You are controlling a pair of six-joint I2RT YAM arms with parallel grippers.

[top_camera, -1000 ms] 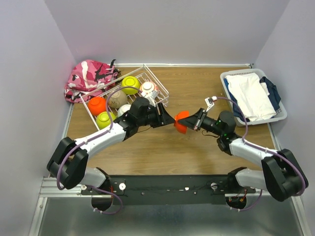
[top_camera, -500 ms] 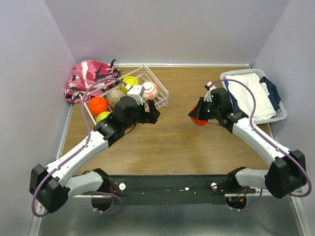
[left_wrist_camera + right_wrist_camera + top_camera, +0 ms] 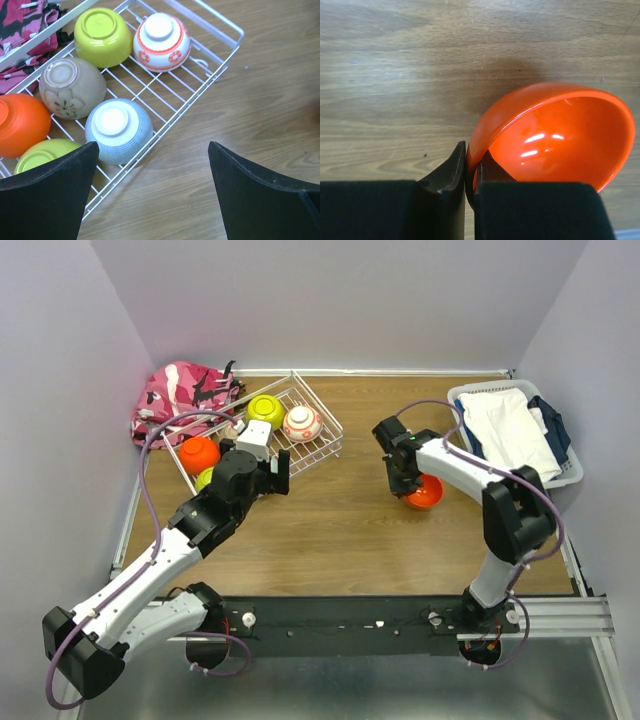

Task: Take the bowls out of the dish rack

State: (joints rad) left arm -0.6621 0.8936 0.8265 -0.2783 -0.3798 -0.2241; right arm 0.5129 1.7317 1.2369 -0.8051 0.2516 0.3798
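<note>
- One orange bowl (image 3: 425, 492) is out of the dish rack (image 3: 165, 92). It sits tilted, low on the table (image 3: 330, 540), on the right near the laundry basket (image 3: 560, 475).
- The right gripper (image 3: 470, 156) pinches its rim.
- Six bowls remain upside down in the rack, so most of the job is left.
- The left gripper (image 3: 152, 147) hangs wide open over the rack's near corner, above the pale blue bowl (image 3: 119, 130).
- A second ago both grippers met mid-table at the orange bowl. Since then the right arm has carried it aside and the left has gone back to the rack.
</note>
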